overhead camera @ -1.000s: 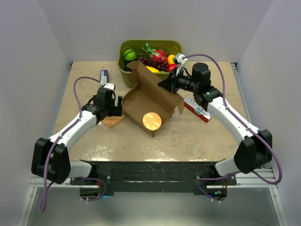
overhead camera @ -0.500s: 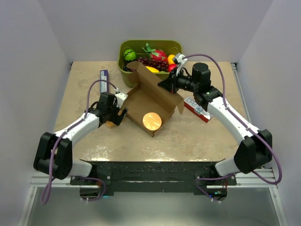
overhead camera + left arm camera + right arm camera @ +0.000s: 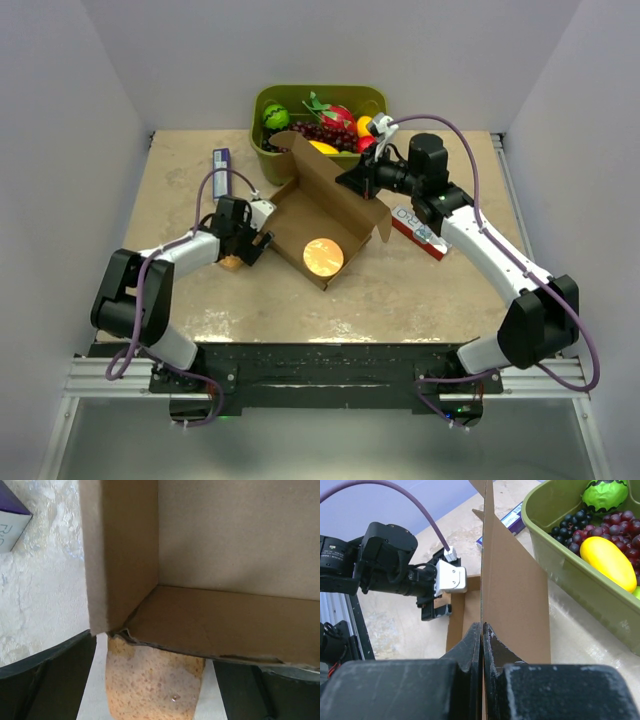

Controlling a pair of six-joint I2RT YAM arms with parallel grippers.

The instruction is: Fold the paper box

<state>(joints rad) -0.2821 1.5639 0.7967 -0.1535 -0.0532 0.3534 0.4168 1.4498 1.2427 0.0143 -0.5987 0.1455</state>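
The paper box (image 3: 322, 212) is brown cardboard, half formed, in the middle of the table with its back wall upright. My right gripper (image 3: 362, 181) is shut on the top edge of that wall (image 3: 512, 595), the cardboard pinched between both jaws (image 3: 482, 630). My left gripper (image 3: 258, 240) is open at the box's left wall. In the left wrist view its dark fingers (image 3: 45, 675) stand wide apart, low in the frame, with the box's corner (image 3: 130, 625) just ahead and an orange sponge (image 3: 155, 680) between them.
An olive-green tub (image 3: 262, 150) of fruit stands behind the box. A small purple box (image 3: 221, 160) lies at the back left and a red and white carton (image 3: 420, 232) to the right. An orange disc (image 3: 323, 256) lies inside the box. The sponge (image 3: 234, 262) is at the box's left.
My left gripper has moved down and turned at the box's left wall, over the sponge. The right arm and the box have not moved.
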